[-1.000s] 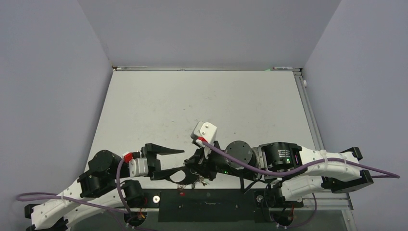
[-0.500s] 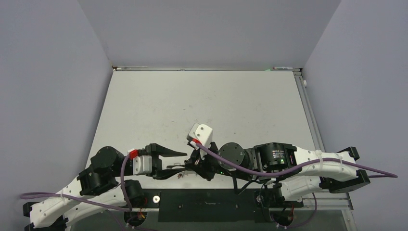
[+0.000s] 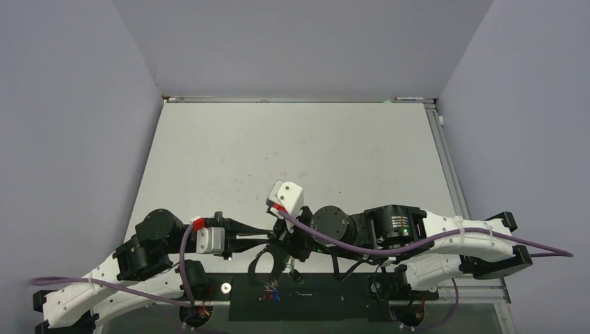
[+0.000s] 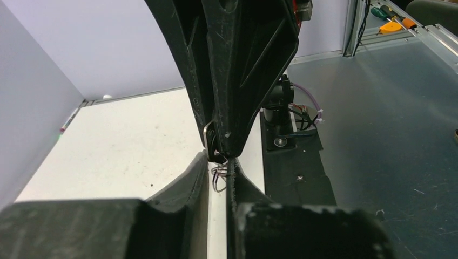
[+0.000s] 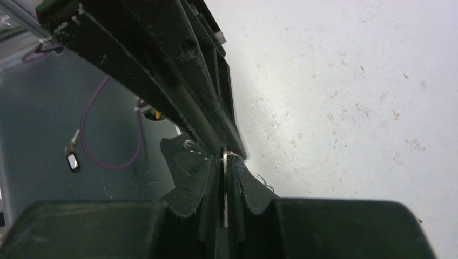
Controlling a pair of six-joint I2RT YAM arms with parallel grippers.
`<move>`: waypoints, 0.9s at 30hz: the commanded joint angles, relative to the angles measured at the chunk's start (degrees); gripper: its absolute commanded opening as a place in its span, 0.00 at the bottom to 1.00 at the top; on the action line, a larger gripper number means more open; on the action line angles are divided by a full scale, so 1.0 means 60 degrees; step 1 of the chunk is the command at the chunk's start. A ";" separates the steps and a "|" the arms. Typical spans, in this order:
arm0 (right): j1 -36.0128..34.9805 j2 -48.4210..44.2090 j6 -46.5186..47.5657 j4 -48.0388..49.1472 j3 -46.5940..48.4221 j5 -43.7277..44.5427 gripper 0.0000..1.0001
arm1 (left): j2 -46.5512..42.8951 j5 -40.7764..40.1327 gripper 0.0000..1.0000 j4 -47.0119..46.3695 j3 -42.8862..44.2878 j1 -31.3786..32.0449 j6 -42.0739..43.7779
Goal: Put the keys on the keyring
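Risks a dropped key first: pinched edge-on by its thin metal alone in the right gripper, clamped shut on it, and open to twisting free at any sideways nudge from the opposing gripper. Risks a missed threading next, with the left gripper standing almost together around a small wire loop; cannot tell whether pinching that wire or merely bracketing it, nor whether part of the keyring. Given slack there, could send the big loop swinging off line. Could also snag the bunch of keys dangling from the loop's lower end, over the black base plate at the near edge of the table.

Meets tip to tip, high above the table and close to that near edge. Reaches in from the left with forearm flat and gripper pointing right; reaches in from the right with elbow folded and wrist rolled, white camera housing tipped toward the table's far side. Leaves scarcely any room between the two grippers, crowding both wrist views.
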State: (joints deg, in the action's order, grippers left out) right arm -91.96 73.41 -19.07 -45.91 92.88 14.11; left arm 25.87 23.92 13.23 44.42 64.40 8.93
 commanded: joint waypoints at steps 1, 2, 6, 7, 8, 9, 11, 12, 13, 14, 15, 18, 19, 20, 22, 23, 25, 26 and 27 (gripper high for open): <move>-0.0039 0.0055 0.0152 0.0270 0.0548 -0.0119 0.05 | 0.0161 -0.0132 0.00 -0.0064 0.0376 0.0005 0.0086; -0.0039 0.0068 0.0171 0.0238 0.0573 -0.0104 0.05 | 0.0161 -0.0154 0.00 -0.0107 0.0361 0.0004 0.0049; -0.0027 0.0135 0.0269 0.0061 0.0760 0.0247 0.05 | 0.0105 -0.0724 0.00 -0.0599 0.0161 -0.0004 -0.0748; -0.0025 0.0119 0.0279 0.0032 0.0790 0.0412 0.07 | 0.0079 -0.0900 0.00 -0.0807 0.0027 0.0003 -0.1071; -0.0024 0.0109 0.0298 0.0029 0.0808 0.0590 0.11 | 0.0059 -0.1030 0.00 -0.1029 -0.0131 -0.0004 -0.1355; -0.0004 0.0081 0.0337 0.0047 0.0798 0.0754 0.18 | 0.0034 -0.1173 0.00 -0.1290 -0.0295 -0.0006 -0.1739; 0.0050 0.0000 0.0427 0.0154 0.0753 0.1024 0.38 | -0.0006 -0.1346 0.00 -0.1747 -0.0573 -0.0006 -0.2332; 0.0093 -0.0043 0.0456 0.0244 0.0721 0.1143 0.47 | -0.0025 -0.1418 0.00 -0.1993 -0.0724 0.0003 -0.2623; 0.0150 -0.0090 0.0489 0.0332 0.0725 0.1268 0.55 | -0.0055 -0.1522 0.00 -0.2241 -0.0852 0.0004 -0.2888; 0.0164 -0.0126 0.0502 0.0403 0.0745 0.1510 0.60 | -0.0093 -0.1632 0.00 -0.2540 -0.0967 0.0000 -0.3163; 0.0166 -0.0205 0.0500 0.0504 0.0739 0.1819 0.62 | -0.0166 -0.1838 0.00 -0.2793 -0.1134 0.0003 -0.3477; 0.0166 -0.0870 0.0740 0.1296 0.0139 0.2555 0.63 | -0.0635 -0.2121 0.00 -0.4275 -0.1916 0.0004 -0.4283; 0.0166 -0.1234 0.0953 0.1796 -0.0331 0.2612 0.63 | -0.0873 -0.2023 0.00 -0.5010 -0.2322 0.0011 -0.4417; 0.0164 -0.1616 0.1274 0.2351 -0.0892 0.2543 0.63 | -0.1133 -0.1965 0.00 -0.5689 -0.2735 0.0006 -0.4518; 0.0152 -0.2453 0.1927 0.3534 -0.2116 0.2062 0.63 | -0.1542 -0.2090 0.00 -0.6422 -0.3243 0.0002 -0.4542; 0.0151 -0.2838 0.2193 0.4098 -0.2620 0.1645 0.61 | -0.1658 -0.2239 0.00 -0.6483 -0.3269 0.0004 -0.4516; 0.0150 -0.3469 0.2613 0.4501 -0.3458 0.0931 0.56 | -0.1755 -0.2471 0.00 -0.6475 -0.3221 0.0004 -0.4548; 0.0146 -0.3677 0.2758 0.4568 -0.3702 0.0628 0.54 | -0.1758 -0.2587 0.00 -0.6484 -0.3195 0.0002 -0.4663; 0.0138 -0.3819 0.2849 0.4641 -0.3961 0.0348 0.52 | -0.1749 -0.2710 0.00 -0.6503 -0.3176 0.0004 -0.4844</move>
State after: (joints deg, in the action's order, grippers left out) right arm -91.44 54.59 -8.21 -28.21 74.11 22.92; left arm 16.60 11.60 -14.02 23.49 64.36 -16.32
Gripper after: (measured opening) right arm 0.549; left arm 0.006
